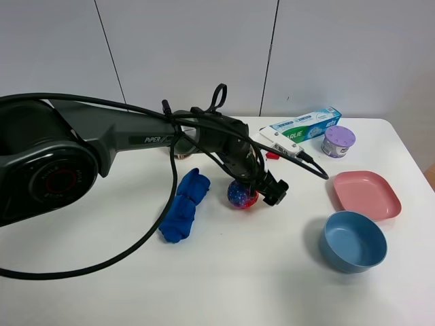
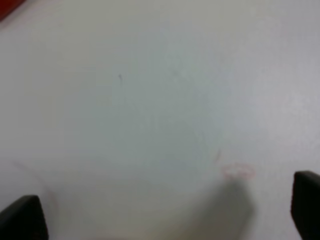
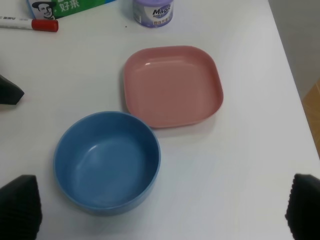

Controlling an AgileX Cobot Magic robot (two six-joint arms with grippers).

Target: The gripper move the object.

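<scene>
A small ball (image 1: 240, 195), blue speckled on top and red below, lies on the white table near the middle. My left gripper (image 1: 273, 191) reaches across from the left and hangs low just right of the ball. In the left wrist view the left gripper (image 2: 165, 215) is open, with only bare table between its fingertips (image 2: 22, 217); a red edge shows in one corner (image 2: 7, 6). My right gripper (image 3: 165, 210) is open and empty, facing the blue bowl (image 3: 106, 161) and pink plate (image 3: 172, 85). The right arm does not show in the exterior view.
A crumpled blue cloth (image 1: 182, 205) lies left of the ball. A toothpaste box (image 1: 306, 125), a purple tin (image 1: 338, 140) and a red-capped marker (image 3: 30, 23) sit at the back right. The pink plate (image 1: 366, 195) and blue bowl (image 1: 353, 240) stand at the right.
</scene>
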